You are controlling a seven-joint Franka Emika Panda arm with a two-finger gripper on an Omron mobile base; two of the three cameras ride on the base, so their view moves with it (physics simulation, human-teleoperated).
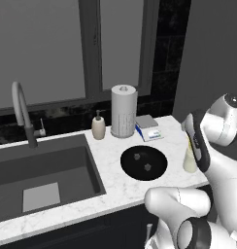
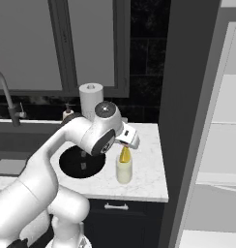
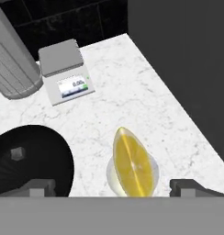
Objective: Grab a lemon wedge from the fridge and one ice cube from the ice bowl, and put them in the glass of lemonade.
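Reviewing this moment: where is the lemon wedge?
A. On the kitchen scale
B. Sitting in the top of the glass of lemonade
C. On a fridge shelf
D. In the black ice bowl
B: the hand view shows the lemon wedge standing in the mouth of the glass of lemonade, with the open fingers set apart on either side; the ice bowl holds only ice cubes.
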